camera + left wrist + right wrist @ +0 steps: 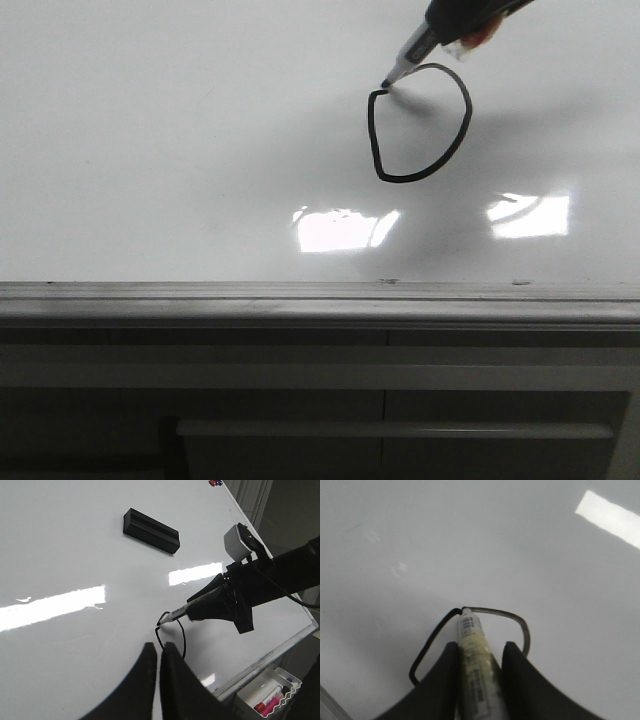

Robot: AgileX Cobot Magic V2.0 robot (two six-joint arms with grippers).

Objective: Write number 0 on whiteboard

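The whiteboard [150, 150] fills the front view. On it is the number 0 [374, 140], a black lopsided loop, also seen in the left wrist view [183, 637] and the right wrist view [427, 645]. My right gripper [479, 652] is shut on a marker [472, 645] with a pale barrel. The marker [410, 58] slants down from the top of the front view, its tip at the loop's upper left end. My left gripper [159, 650] is held back, well away from the loop, shut and empty. It does not show in the front view.
A black eraser [151, 530] lies on the board far from the loop. The grey metal rail [320, 295] runs along the board's near edge, with dark cabinet panels [300, 420] below it. A white tray of coloured markers [272, 695] sits off the board's edge.
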